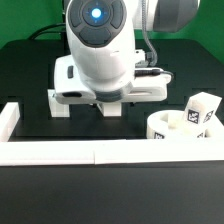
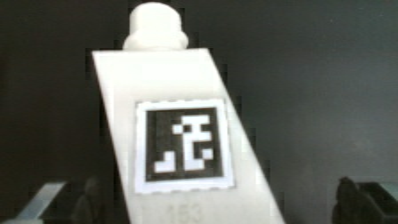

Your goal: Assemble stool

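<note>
In the wrist view a white leg block (image 2: 187, 110) lies on the black table, with a black-and-white tag (image 2: 187, 145) on its face and a rounded peg (image 2: 157, 25) at its far end. My gripper (image 2: 210, 205) is open. Its dark fingers (image 2: 57, 203) stand on either side of the leg's near end, with a gap on each side. In the exterior view my gripper (image 1: 110, 106) is low over the table's middle and hides part of that leg. The round white seat (image 1: 178, 129) sits at the exterior view's right, with another tagged leg block (image 1: 201, 109) standing at it.
A long white border rail (image 1: 95, 152) runs along the table's front and turns up the exterior view's left side (image 1: 8, 118). The arm's white body (image 1: 100, 50) fills the middle of the exterior view.
</note>
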Available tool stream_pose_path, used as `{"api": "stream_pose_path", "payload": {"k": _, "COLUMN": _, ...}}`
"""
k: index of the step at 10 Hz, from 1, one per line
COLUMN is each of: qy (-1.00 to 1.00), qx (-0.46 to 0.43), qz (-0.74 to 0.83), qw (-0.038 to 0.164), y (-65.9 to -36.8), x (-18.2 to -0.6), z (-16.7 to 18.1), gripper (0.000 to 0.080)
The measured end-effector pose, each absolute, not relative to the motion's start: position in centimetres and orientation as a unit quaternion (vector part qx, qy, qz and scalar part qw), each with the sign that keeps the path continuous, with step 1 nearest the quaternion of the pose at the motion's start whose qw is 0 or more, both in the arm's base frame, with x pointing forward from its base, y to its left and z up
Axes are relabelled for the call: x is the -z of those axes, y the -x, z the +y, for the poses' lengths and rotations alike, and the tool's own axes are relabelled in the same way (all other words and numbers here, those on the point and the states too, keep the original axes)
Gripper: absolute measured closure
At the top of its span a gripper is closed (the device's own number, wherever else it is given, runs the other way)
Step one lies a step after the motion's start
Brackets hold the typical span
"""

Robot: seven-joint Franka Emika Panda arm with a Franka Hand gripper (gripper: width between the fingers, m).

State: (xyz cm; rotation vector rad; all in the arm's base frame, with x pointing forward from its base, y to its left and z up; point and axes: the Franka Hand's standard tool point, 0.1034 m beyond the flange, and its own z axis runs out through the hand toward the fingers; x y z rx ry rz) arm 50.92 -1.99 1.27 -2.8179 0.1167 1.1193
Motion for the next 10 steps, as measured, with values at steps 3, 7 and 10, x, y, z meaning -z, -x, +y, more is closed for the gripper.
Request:
{"api": "stream_pose_path", "payload": {"k": 3, "qy": 0.927, "qx": -0.369, "qz": 0.039, "qw": 0.054, "y": -50.88, "x": -1.24, "z": -2.03, "gripper": 0.0403}}
{"api": "stream_pose_path", "payload": {"k": 7, "qy": 0.927, "qx": -0.369, "qz": 0.039, "qw": 0.054, "y": -50.87, "x": -1.23, "z": -2.03, "gripper": 0.0475}}
{"api": "stream_pose_path", "payload": {"k": 10, "qy": 0.927, "qx": -0.369, "qz": 0.039, "qw": 0.054, "y": -50.87, "x": -1.23, "z": -2.03, "gripper": 0.0475}}
